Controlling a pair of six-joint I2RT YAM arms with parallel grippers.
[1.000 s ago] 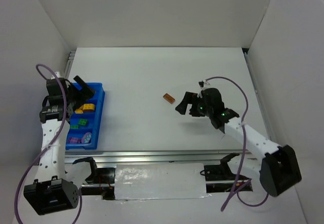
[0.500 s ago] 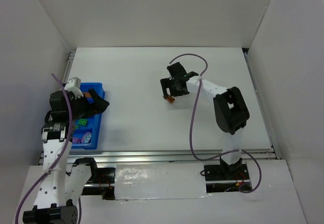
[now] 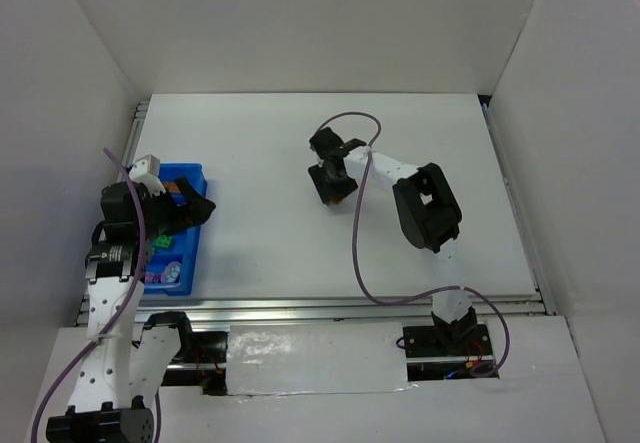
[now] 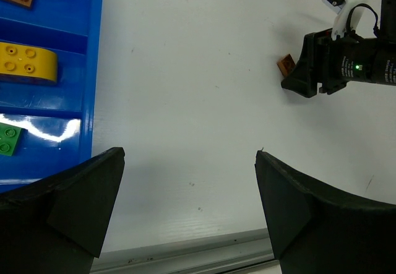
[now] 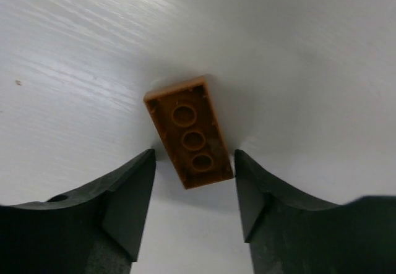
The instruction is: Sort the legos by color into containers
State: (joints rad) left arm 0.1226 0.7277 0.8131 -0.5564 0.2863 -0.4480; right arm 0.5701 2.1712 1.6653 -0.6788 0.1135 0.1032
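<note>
Right fingers straddle an upturned brown-orange lego brick, three round tubes showing, on the desk well right of the blue tray. They don't grip it yet. A second ago they hung to its right. Left fingers gape just right of the tray.

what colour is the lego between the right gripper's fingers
Brown-orange. The lego shows best in the right wrist view.
</note>
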